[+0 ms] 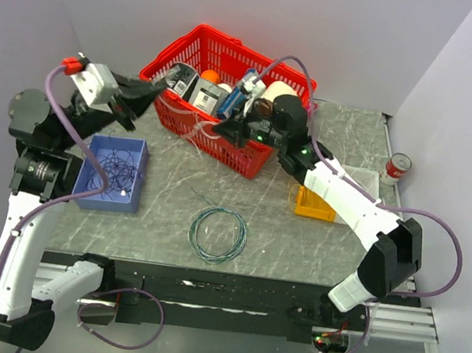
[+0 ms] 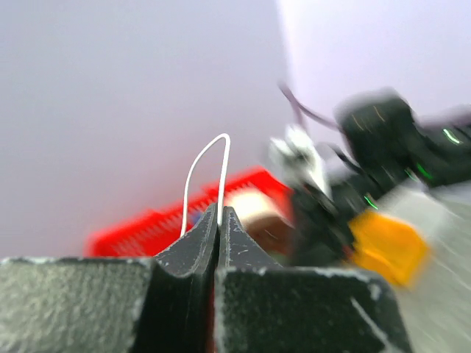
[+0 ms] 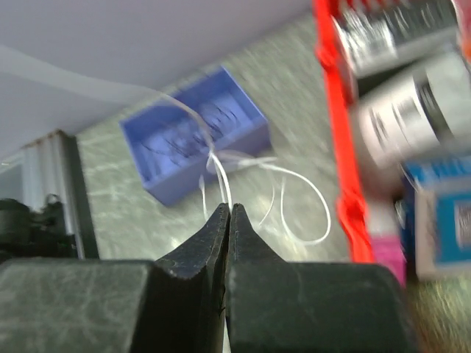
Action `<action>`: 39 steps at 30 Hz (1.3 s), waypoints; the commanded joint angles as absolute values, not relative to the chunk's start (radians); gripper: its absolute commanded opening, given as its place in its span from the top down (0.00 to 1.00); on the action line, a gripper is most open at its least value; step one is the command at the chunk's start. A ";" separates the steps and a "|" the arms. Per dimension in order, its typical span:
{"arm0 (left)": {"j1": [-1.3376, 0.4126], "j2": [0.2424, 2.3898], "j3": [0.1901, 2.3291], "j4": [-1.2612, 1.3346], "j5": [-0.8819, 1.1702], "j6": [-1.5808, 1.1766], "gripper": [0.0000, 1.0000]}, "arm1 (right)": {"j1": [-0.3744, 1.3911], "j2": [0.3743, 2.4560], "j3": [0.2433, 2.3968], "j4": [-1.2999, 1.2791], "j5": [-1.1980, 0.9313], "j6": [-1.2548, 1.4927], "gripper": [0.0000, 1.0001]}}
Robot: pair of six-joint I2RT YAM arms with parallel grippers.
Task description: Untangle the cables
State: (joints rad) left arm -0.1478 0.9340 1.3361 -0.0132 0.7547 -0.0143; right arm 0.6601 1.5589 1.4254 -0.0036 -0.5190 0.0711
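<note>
In the top view the left gripper [image 1: 155,94] hangs at upper left, raised just off the left end of the red basket [image 1: 235,50], and the right gripper [image 1: 225,127] sits at centre against the basket's front wall. Faint strands of the white cable [image 1: 197,128] sag between the two. More dark cables [image 1: 119,170] lie scribbled in the blue bin [image 1: 132,202] at left. A teal ring [image 1: 218,233] lies on the table at lower centre, well apart from both. In the left wrist view the jaws are pressed together on the white cable [image 2: 210,158], which rises from the tips of the left gripper [image 2: 219,213] in a narrow arch. The basket [image 2: 140,232] is blurred behind, and the other arm [image 2: 383,140] is at the right. In the right wrist view the right gripper [image 3: 228,209] is closed too, with strands of the white cable [image 3: 298,176] running down into its tips and looping off to the right. The bin [image 3: 169,184] is at upper left and the basket [image 3: 342,169] at right.
</note>
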 commanded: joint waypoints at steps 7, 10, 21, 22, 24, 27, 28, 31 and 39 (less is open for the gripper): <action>-0.135 0.977 1.462 0.362 0.327 0.282 0.99 | 0.621 1.568 1.278 -0.028 -0.454 0.095 1.00; -0.138 0.986 1.468 0.422 0.221 0.374 0.99 | 0.621 1.554 1.243 -0.052 -0.437 0.083 1.00; -0.172 0.962 1.422 0.306 0.307 0.339 0.99 | 0.635 1.465 1.190 -0.032 -0.506 -0.018 1.00; -0.178 0.960 1.422 0.292 0.330 0.334 0.99 | 0.640 1.453 1.186 -0.019 -0.518 -0.035 0.86; -0.187 0.956 1.411 0.265 0.373 0.318 0.99 | 0.641 1.410 1.167 -0.005 -0.540 -0.034 0.38; -0.196 0.959 1.411 0.221 0.445 0.273 0.99 | 0.644 1.355 1.164 0.061 -0.563 -0.052 0.23; -0.199 0.962 1.414 0.201 0.462 0.262 0.99 | 0.652 1.347 1.170 0.063 -0.564 -0.058 0.22; -0.201 0.969 1.419 0.169 0.514 0.236 0.99 | 0.676 1.328 1.215 0.061 -0.578 -0.093 0.11; -0.201 0.973 1.414 0.127 0.541 0.224 0.99 | 0.704 1.316 1.347 0.026 -0.627 -0.155 0.00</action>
State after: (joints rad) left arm -0.1982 0.9749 1.3891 0.1471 0.4942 0.2447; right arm 0.7010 1.3708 1.2793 0.0017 -0.5808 -0.1276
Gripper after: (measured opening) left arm 0.025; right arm 0.996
